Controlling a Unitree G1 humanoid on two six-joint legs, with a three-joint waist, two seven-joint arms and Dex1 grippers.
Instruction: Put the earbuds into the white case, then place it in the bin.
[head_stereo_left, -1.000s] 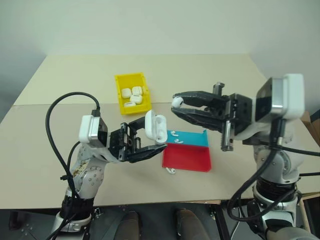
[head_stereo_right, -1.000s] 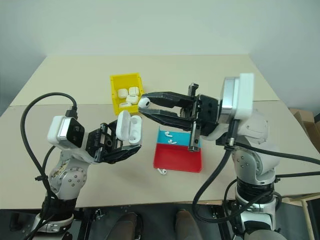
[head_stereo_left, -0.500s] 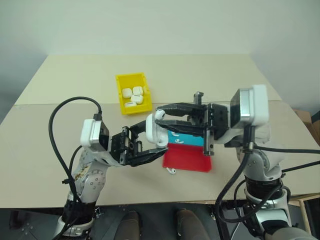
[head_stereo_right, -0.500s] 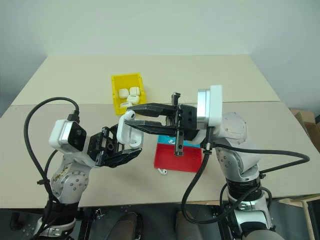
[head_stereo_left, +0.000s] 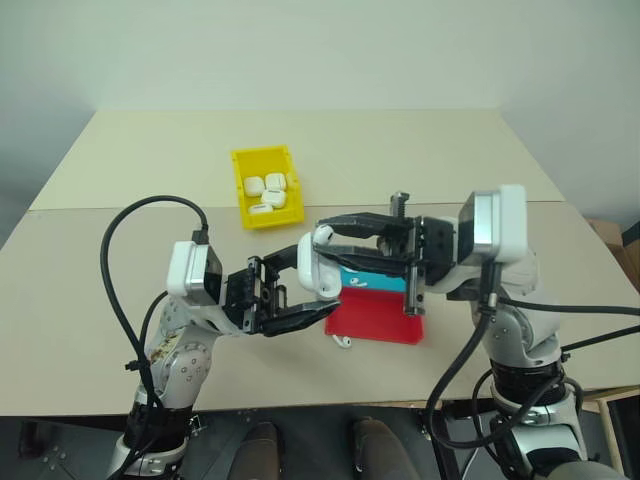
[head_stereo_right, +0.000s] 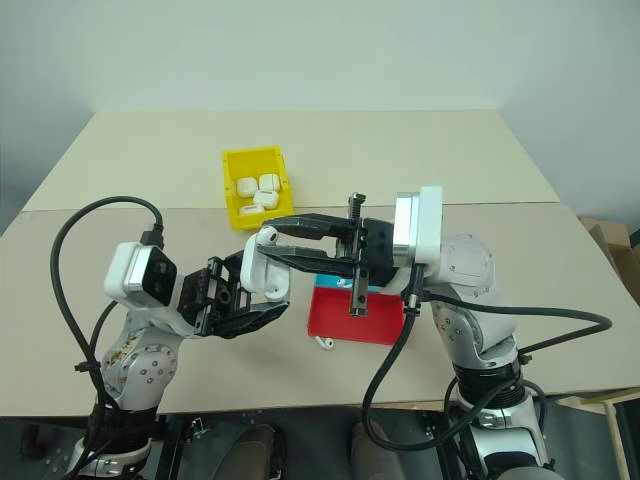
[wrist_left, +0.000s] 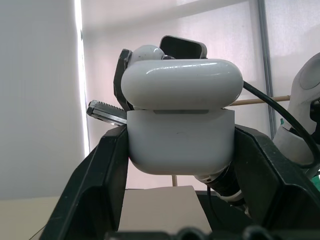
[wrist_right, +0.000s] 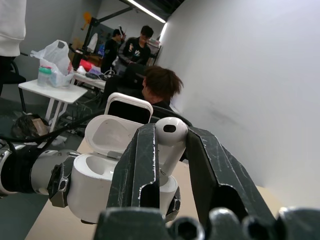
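- The left gripper (head_stereo_left: 318, 300) is clenched on the white case (head_stereo_left: 312, 270), holding it above the table (head_stereo_left: 120, 200) with its hinged lid swung open (so the sockets face the other arm, I judge).
- The right gripper (head_stereo_left: 322, 236) pinches one earbud (wrist_right: 170, 134) between its fingers, stem pointing into the case mouth, which suggests the insertion step is in hand.
- The bin (head_stereo_left: 243, 163), yellow, sits well apart, farther back on the table, and holds several white cases.
- The red-and-blue tray (head_stereo_left: 375, 318) lies below the right gripper; two loose earbuds (head_stereo_left: 354, 276) rest on its blue part, and another (head_stereo_left: 342, 342) lies on the table just beside its red edge.
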